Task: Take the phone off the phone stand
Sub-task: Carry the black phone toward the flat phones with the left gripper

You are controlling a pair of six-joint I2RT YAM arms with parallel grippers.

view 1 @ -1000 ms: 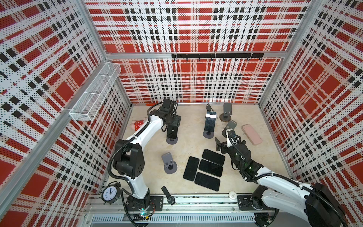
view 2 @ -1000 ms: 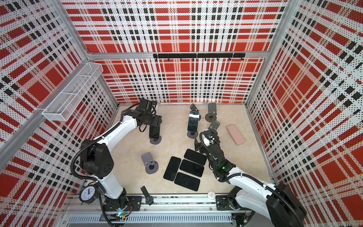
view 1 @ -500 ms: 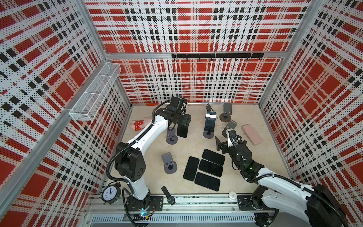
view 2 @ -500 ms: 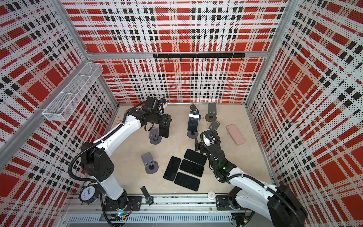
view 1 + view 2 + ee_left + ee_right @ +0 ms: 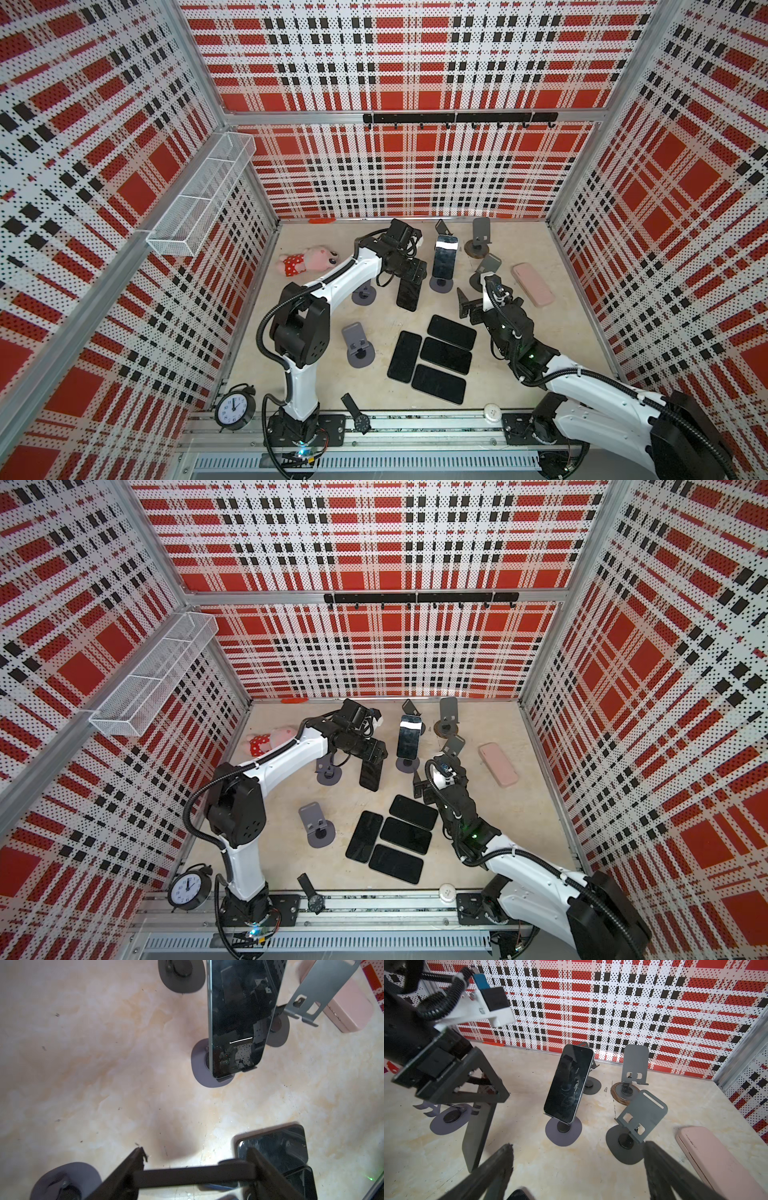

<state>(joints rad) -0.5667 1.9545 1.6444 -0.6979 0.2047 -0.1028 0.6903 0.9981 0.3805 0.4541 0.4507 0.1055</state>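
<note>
My left gripper (image 5: 409,272) (image 5: 374,752) is shut on a black phone (image 5: 407,296) (image 5: 370,776) that hangs upright, low over the table. In the left wrist view the phone (image 5: 193,1175) runs edge-on across the left gripper (image 5: 195,1176), pinched between both fingers. The purple phone stand (image 5: 364,296) (image 5: 328,774) (image 5: 450,1118) stands bare just left of it. A second phone (image 5: 444,257) (image 5: 569,1084) rests on another stand in the middle. My right gripper (image 5: 471,300) (image 5: 577,1167) is open, well above the table, right of that stand, holding nothing.
Several black phones (image 5: 440,357) lie flat at the front centre. A pink case (image 5: 533,284) lies at the right. Bare stands (image 5: 356,345) (image 5: 482,239) (image 5: 486,268) are scattered around. A plush toy (image 5: 309,264), a clock (image 5: 233,407) and a watch (image 5: 357,415) lie along the left and front edges.
The left gripper has lifted the black phone off its stand and carried it right and toward the front. The right arm has stayed still.
</note>
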